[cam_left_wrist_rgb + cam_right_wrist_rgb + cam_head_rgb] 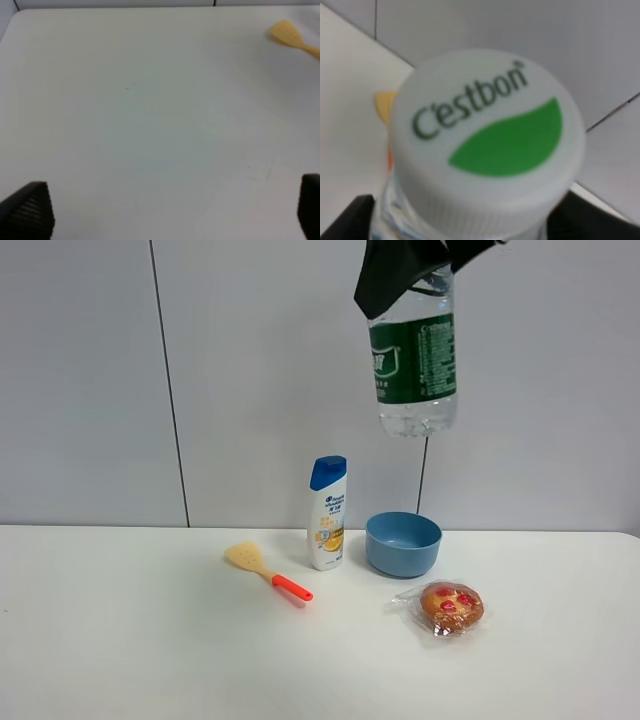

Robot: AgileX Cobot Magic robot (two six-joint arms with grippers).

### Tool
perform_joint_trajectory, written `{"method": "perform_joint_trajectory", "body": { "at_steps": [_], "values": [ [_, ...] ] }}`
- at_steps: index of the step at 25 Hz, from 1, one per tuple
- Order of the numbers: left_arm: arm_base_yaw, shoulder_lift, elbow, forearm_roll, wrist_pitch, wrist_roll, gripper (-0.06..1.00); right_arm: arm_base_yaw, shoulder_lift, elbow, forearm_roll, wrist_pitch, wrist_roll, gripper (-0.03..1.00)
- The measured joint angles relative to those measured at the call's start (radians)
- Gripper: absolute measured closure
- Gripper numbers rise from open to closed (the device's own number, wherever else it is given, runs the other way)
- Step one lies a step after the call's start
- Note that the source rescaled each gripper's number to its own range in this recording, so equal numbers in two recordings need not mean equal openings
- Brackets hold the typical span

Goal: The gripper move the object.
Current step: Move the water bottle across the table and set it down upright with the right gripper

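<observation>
The clear water bottle with the dark green label hangs high in the air at the top of the exterior view, well above the table. My right gripper, black, is shut on its neck. In the right wrist view its white cap with a green leaf mark fills the frame, with the black fingers at both sides. My left gripper is open and empty over bare white table; only its two black fingertips show. It is out of the exterior view.
On the white table stand a white shampoo bottle with blue cap, a blue bowl, a yellow spatula with orange handle and a wrapped pastry. A grey panelled wall is behind.
</observation>
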State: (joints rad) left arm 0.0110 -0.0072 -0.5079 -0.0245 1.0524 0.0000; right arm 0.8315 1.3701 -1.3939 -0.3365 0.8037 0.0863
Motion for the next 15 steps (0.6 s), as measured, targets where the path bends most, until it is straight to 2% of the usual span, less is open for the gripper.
{"method": "perform_joint_trajectory", "body": {
  "at_steps": [3,7,15],
  "values": [
    [0.000,0.000,0.000,0.000,0.000,0.000,-0.06,0.000,-0.069,0.126,-0.001,-0.058,0.026,0.97],
    [0.000,0.000,0.000,0.000,0.000,0.000,-0.06,-0.010,-0.166,0.332,0.011,-0.198,0.099,0.97],
    [0.000,0.000,0.000,0.000,0.000,0.000,-0.06,-0.168,-0.232,0.631,0.065,-0.376,0.190,0.97]
  ]
}}
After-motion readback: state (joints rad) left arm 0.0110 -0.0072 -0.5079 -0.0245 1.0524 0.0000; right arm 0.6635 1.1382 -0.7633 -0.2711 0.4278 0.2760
